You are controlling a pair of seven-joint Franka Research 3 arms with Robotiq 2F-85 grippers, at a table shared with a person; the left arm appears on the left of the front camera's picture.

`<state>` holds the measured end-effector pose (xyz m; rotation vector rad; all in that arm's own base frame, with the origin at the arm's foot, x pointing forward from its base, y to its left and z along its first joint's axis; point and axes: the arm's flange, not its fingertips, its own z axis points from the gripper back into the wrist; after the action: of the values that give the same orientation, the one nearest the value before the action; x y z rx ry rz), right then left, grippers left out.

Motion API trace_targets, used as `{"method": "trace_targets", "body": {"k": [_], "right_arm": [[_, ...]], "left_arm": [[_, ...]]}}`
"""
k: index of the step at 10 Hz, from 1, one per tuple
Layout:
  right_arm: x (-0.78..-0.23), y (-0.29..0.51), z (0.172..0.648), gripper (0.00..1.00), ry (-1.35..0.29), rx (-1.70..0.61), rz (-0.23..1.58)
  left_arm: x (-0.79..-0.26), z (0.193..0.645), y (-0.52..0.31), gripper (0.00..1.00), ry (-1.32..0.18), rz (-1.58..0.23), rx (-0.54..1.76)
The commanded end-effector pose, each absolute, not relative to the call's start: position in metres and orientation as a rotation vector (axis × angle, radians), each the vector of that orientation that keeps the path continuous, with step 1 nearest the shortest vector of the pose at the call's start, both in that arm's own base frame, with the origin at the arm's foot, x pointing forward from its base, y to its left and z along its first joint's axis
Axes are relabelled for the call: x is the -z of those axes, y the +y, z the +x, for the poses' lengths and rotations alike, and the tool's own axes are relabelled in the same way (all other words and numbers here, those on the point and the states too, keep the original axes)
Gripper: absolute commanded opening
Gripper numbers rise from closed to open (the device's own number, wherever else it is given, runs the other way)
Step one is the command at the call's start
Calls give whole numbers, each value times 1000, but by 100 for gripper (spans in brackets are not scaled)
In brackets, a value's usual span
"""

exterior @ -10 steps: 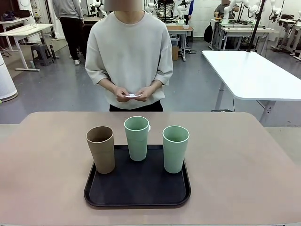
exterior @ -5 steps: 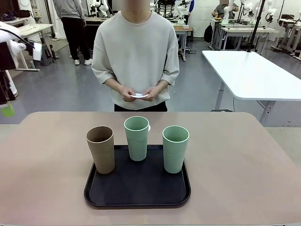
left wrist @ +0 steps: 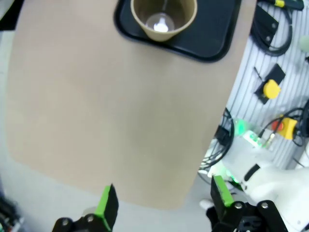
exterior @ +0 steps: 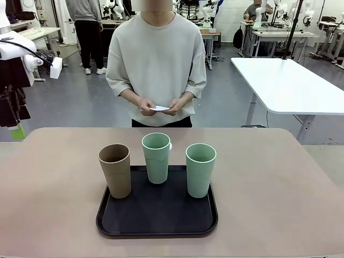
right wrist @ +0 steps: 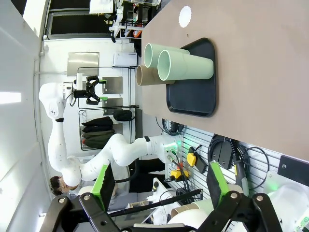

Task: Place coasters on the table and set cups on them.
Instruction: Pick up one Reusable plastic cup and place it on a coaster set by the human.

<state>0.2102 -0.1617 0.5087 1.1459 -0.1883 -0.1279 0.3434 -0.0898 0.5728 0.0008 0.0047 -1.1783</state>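
Note:
Three cups stand on a black tray (exterior: 156, 215): a brown one (exterior: 115, 170) at the left, a pale green one (exterior: 156, 157) in the middle and another (exterior: 200, 170) at the right. The person across the table (exterior: 279, 177) holds white coasters (exterior: 159, 108) in both hands. One white coaster (right wrist: 185, 16) lies on the table beyond the tray. My left gripper (exterior: 16, 130) hangs high off the table's left end; in its wrist view it is open (left wrist: 164, 203), with the brown cup (left wrist: 163, 19) far below. My right gripper (right wrist: 159, 186) is open and empty, far from the cups (right wrist: 186, 64).
A glossy white table (exterior: 285, 86) stands behind at the right. The tray (left wrist: 215, 34) sits near the table's robot-side edge. Cables and a pegboard (left wrist: 275, 87) lie past that edge. Bare tan tabletop (left wrist: 111, 106) spreads left and right of the tray.
My left arm has come into the front view at the left edge and drifted a little right. The person has shifted slightly right, still holding the coasters. The cups have not moved.

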Motion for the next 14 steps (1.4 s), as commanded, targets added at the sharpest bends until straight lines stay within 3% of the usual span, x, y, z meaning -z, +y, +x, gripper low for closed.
{"method": "trace_targets", "body": {"k": [1, 2, 3, 4, 7, 9, 10, 14], "right_arm": [[-510, -161, 212, 100, -193, 127, 1169], [-510, -161, 212, 100, -193, 127, 1169], [-510, -161, 212, 100, -193, 127, 1169], [-510, -161, 212, 100, -193, 127, 1169], [-510, -161, 212, 100, -193, 127, 1169], [-510, -161, 212, 100, -193, 127, 1169], [-510, -161, 212, 100, -193, 127, 1169], [-510, -161, 212, 100, -193, 127, 1169]], "left_arm": [[-576, 343, -88, 100, 11, 4, 1160], [-573, 343, -90, 100, 5, 1, 1178], [-559, 381, -64, 100, -54, -181, 1483], [-546, 412, -40, 100, -100, -349, 1605], [-499, 453, 24, 100, -417, -719, 1841], [-473, 457, 49, 100, -663, -928, 1789], [-466, 445, 53, 100, -764, -931, 1734], [-427, 400, 51, 100, -858, -824, 1385]]}}
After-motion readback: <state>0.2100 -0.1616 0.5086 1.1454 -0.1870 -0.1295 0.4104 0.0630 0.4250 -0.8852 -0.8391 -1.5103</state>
